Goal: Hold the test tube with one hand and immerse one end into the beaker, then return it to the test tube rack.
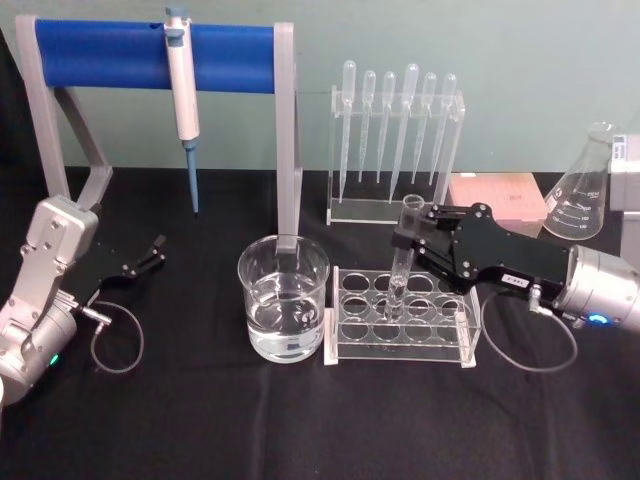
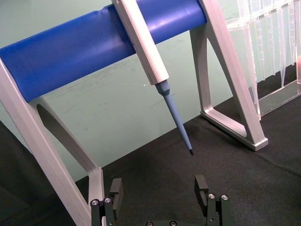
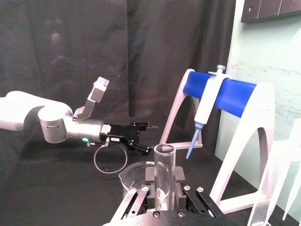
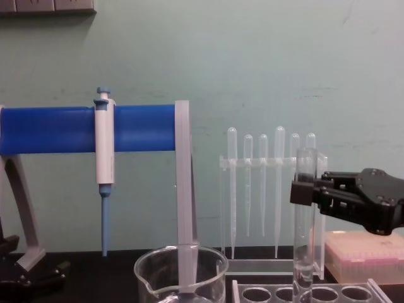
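Right gripper (image 1: pixel 411 238) is clamped on the upright test tube (image 1: pixel 404 262), held at the rack (image 1: pixel 345 345) just beside the beaker (image 1: pixel 283 298); tilted lowering risks snagging, left gripper (image 1: pixel 155 250) parked open.

Left of the right gripper (image 1: pixel 412 243), bare cloth (image 1: pixel 200 420) surrounds the beaker (image 1: pixel 283 297). Behind it stand the pipettes (image 1: pixel 395 130); below, the tube rack (image 1: pixel 400 318).

Beaker (image 1: pixel 283 299) left of tube rack (image 1: pixel 400 318), test tube (image 1: pixel 404 262) held at rack, pipettes (image 1: pixel 396 135) behind
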`<move>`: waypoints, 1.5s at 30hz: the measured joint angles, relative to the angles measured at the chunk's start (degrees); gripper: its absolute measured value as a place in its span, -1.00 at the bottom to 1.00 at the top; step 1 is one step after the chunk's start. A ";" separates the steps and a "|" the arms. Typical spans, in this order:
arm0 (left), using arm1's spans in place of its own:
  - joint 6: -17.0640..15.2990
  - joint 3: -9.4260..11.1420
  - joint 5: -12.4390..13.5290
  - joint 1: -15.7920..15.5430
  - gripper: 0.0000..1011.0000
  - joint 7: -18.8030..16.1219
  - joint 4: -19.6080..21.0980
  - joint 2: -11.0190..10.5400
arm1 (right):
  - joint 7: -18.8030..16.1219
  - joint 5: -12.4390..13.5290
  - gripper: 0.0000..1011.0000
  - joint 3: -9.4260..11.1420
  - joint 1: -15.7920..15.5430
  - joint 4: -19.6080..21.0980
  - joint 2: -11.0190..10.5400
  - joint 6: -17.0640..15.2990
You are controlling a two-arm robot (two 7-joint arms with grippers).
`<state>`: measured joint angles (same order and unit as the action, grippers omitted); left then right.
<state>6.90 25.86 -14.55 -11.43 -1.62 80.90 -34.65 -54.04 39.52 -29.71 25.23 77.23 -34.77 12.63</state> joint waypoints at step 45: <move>0.00 0.00 0.00 0.00 0.98 0.00 0.00 0.00 | 0.90 -3.59 -0.51 2.64 -5.50 -2.10 2.27 7.52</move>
<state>6.91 25.86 -14.55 -11.43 -1.62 80.90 -34.64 -53.14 35.93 -27.07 19.73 75.12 -32.50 20.15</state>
